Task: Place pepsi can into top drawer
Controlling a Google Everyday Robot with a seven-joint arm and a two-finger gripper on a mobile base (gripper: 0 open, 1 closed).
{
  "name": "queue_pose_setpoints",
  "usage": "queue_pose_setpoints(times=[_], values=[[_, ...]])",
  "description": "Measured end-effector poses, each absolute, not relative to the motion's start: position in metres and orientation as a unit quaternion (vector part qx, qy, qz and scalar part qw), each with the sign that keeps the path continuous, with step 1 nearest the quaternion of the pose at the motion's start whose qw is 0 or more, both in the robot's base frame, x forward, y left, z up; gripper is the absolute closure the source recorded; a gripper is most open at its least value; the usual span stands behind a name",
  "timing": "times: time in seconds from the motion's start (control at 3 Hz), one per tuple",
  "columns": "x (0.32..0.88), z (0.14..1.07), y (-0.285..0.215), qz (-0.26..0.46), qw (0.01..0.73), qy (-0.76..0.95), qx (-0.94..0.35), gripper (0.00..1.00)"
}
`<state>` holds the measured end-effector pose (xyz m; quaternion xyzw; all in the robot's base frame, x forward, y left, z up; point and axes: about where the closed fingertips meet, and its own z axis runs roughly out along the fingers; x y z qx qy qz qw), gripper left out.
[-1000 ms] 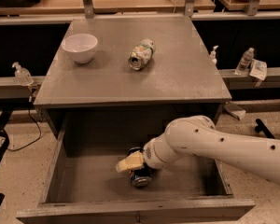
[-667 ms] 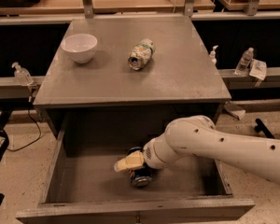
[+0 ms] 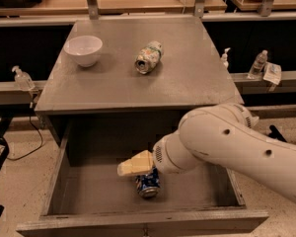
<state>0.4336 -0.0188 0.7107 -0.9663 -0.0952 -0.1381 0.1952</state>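
The pepsi can [image 3: 148, 184], dark blue with a silver end facing me, is inside the open top drawer [image 3: 138, 220], low near the drawer floor at the middle front. My gripper [image 3: 137, 168] reaches down into the drawer from the right on the big white arm [image 3: 227, 142] and is above the can, not touching it. The arm hides the drawer's right rear part.
On the grey cabinet top [image 3: 187, 78] stand a white bowl [image 3: 83, 50] at the back left and a pale green-and-white can [image 3: 149, 57] lying on its side in the middle. Small bottles [image 3: 259, 63] stand on side ledges left and right.
The gripper has shifted well upward, and the can stays on the drawer floor; otherwise the scene is the same.
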Motion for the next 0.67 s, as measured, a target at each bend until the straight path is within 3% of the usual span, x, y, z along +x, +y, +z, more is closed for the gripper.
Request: queue_pose_setpoints(times=[0.33, 0.67], values=[[0.4118, 0.8119, -0.0264, -0.191, 0.149, -0.080, -0.967, 0.00], [0.4118, 0.8119, -0.0264, -0.191, 0.149, -0.080, -0.967, 0.00]])
